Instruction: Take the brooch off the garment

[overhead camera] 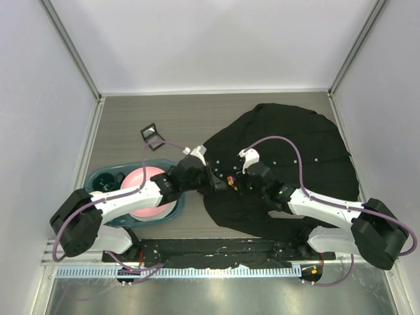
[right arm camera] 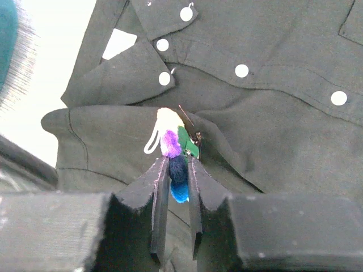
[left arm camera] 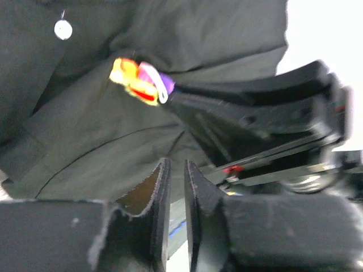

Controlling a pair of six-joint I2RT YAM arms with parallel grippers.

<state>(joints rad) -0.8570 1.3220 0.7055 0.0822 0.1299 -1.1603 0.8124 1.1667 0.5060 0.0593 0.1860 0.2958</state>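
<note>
The black garment (overhead camera: pixel 295 147) lies crumpled on the right half of the table. The brooch (overhead camera: pixel 231 181) is a small multicoloured flower on a raised fold near the garment's left edge. In the right wrist view the brooch (right arm camera: pixel 177 144) shows white, purple, green and blue petals, and my right gripper (right arm camera: pixel 176 163) is shut on its blue petal. My left gripper (left arm camera: pixel 176 169) sits just left of the brooch (left arm camera: pixel 140 82), clear above the garment (left arm camera: pixel 85 141). Its jaws stand a narrow slit apart with nothing seen between them. Only my right gripper is at the fold.
A teal basin (overhead camera: pixel 105 178) holding a pink plate (overhead camera: pixel 146 193) stands at the left, under the left arm. A small black square frame (overhead camera: pixel 152 134) lies behind it. White buttons (right arm camera: pixel 241 70) run along the garment (right arm camera: pixel 272 130) and its collar. Side walls enclose the table.
</note>
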